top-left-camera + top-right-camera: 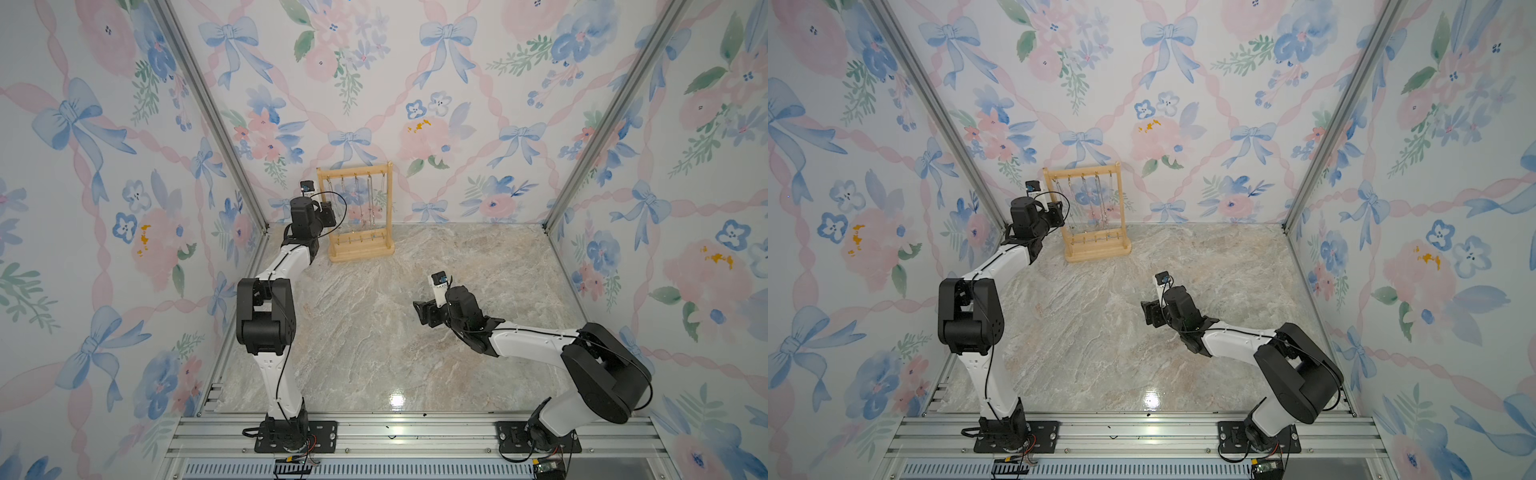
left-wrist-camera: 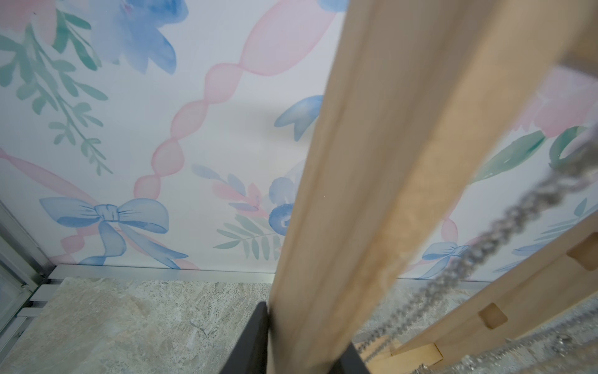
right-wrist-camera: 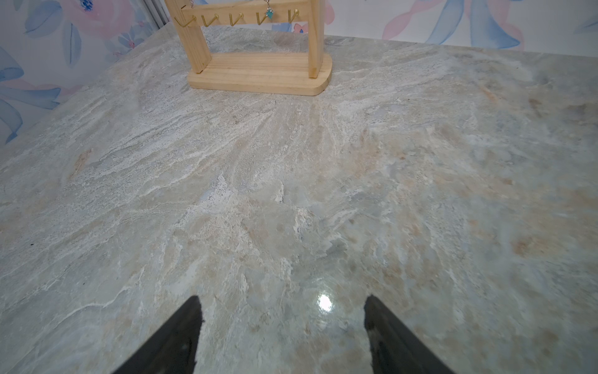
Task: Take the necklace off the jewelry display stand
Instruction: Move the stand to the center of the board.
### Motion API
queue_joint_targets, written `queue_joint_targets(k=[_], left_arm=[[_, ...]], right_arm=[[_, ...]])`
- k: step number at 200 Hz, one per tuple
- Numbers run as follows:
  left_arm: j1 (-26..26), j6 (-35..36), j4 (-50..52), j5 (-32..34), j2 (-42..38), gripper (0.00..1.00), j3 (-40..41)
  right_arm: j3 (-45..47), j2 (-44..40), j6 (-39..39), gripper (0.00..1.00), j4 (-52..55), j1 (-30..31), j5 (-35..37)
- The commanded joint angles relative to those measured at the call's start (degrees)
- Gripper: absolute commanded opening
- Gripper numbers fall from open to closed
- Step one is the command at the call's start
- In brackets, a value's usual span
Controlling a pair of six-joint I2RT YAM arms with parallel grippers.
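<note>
Bracing looks the step in hand: left claw (image 2: 305,323) clamps one upright of the jewelry display stand (image 1: 361,252), at the back of the desk (image 1: 374,353). A silver necklace (image 2: 504,226) hangs from the stand just beside that upright. Right claw (image 3: 282,297) hovers open and empty, and probably must reach over and unhook the chain.

On table (image 1: 374,332) — stand (image 1: 361,251), rear left.

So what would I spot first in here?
The wooden stand at the back of the table, with necklaces dangling from its top bar and the left end effector gripping its side post. Then the walls, covered in blue bows and pink flowers. The right end effector hangs open over mid-table.
</note>
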State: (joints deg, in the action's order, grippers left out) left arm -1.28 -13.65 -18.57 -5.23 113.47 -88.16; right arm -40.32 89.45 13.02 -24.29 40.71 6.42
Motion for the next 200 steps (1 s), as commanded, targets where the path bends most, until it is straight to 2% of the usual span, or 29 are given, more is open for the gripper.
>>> queue_joint_targets(k=[1,106,200], left_arm=[[0.5,0.4,-2.0,-0.7,0.2,0.28,0.8],[-1.6,-1.6,-2.2,-0.7,-1.3,0.23,2.1],[-6.1,-3.2,-2.2,3.4,-5.6,0.23,5.9]], right_arm=[[0.0,-0.8,-0.3,0.80,-0.5,0.5,-0.1],[-0.4,-0.5,-0.3,0.80,-0.2,0.6,-0.1],[-0.3,-0.6,-0.2,0.80,-0.1,0.4,0.4]])
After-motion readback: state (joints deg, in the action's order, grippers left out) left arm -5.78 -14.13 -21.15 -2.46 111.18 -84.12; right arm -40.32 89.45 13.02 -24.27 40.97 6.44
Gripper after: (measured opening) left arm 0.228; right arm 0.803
